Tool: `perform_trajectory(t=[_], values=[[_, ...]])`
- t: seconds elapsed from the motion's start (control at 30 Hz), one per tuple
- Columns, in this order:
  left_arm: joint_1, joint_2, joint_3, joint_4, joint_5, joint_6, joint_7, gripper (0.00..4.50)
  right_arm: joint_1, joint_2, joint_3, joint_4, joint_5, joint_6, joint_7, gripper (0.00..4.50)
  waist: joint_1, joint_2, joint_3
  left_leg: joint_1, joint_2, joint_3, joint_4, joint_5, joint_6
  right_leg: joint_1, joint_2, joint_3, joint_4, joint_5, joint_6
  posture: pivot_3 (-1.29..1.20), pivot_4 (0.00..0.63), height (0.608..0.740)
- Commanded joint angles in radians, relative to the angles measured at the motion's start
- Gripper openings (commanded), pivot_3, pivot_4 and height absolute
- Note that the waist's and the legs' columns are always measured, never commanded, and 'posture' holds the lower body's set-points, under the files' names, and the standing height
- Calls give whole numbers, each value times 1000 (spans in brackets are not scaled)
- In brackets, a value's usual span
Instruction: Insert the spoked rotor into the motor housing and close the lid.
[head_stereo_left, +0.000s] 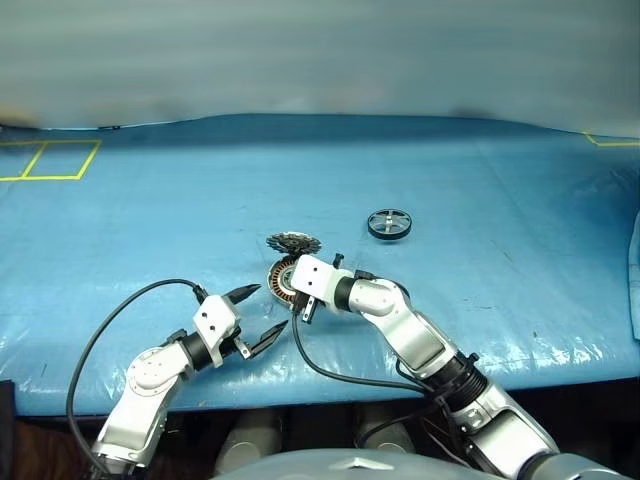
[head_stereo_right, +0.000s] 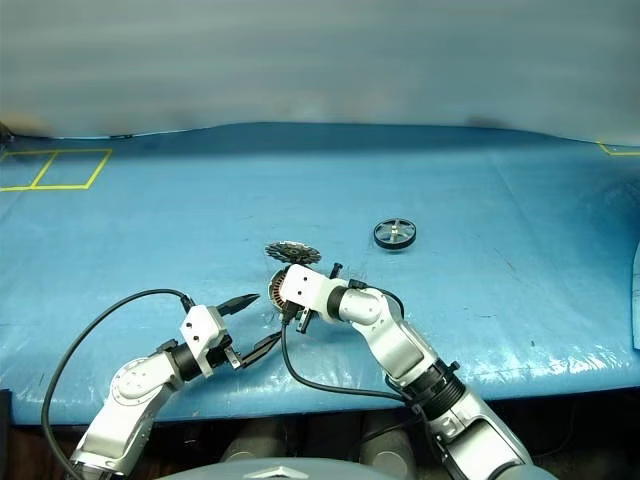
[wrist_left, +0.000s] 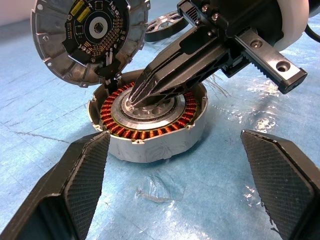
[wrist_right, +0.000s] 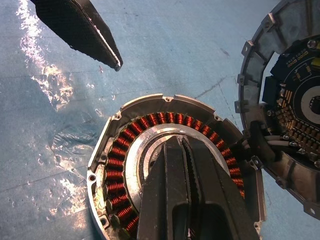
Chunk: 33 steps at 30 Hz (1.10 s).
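The motor housing (wrist_left: 150, 146), a silver cup with a copper winding ring, sits on the blue sheet. Its lid (wrist_left: 85, 35) stands tilted open at the far edge, circuit side showing. My right gripper (wrist_right: 175, 142) is shut, with nothing between its fingers, and its tips rest on the housing's silver centre. My left gripper (head_stereo_left: 272, 306) is open just left of the housing, not touching it; one of its fingertips (wrist_right: 112, 62) shows beside the rim. The spoked rotor (head_stereo_left: 389, 223) lies flat on the sheet, farther back and to the right.
A blue sheet (head_stereo_left: 480, 300) covers the whole table. Yellow tape squares (head_stereo_left: 50, 160) mark its far left, and more tape (head_stereo_left: 610, 140) its far right. Black cables (head_stereo_left: 110, 320) loop from both arms near the front edge.
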Motion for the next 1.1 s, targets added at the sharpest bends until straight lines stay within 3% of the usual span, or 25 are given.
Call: perform_trajectory(t=[0.03, 0.27, 0.77, 0.8, 1.1], values=[[1, -7, 8, -13, -3, -7, 4, 4463, 58, 9, -55, 10, 74, 48, 37, 67, 1, 0, 0, 0, 0, 0, 0, 0, 0, 0, 0, 0, 0, 0, 0, 0, 150, 740], [3, -5, 6, -14, -2, -1, 4, 4463, 74, 53, -130, -109, 201, 61, 75, 67, -8, 0, 2, -7, 1, 0, -1, 1, 2, -7, 1, 0, 0, 0, 0, 0, 150, 740], [2, -10, 1, -13, 1, 6, 8, 4463, 52, 16, -118, -146, 201, 87, 87, 67, -5, -1, 5, -10, 1, -2, -2, 1, 3, -8, 1, -3, 0, -1, -2, 0, 150, 740], [2, -11, 1, -12, 2, 6, 8, 4463, 53, 16, -115, -147, 200, 87, 85, 438, -5, -1, 5, -10, 1, -2, -2, 1, 3, -8, 1, -3, -1, -2, -2, 0, 150, 740], [1, -14, 1, -6, 7, 7, 8, 4463, 49, 29, -110, -122, 205, 95, 77, 438, -5, -1, 5, -10, 1, -2, -3, 1, 3, -8, 1, -3, -1, -2, -2, 0, 150, 740]])
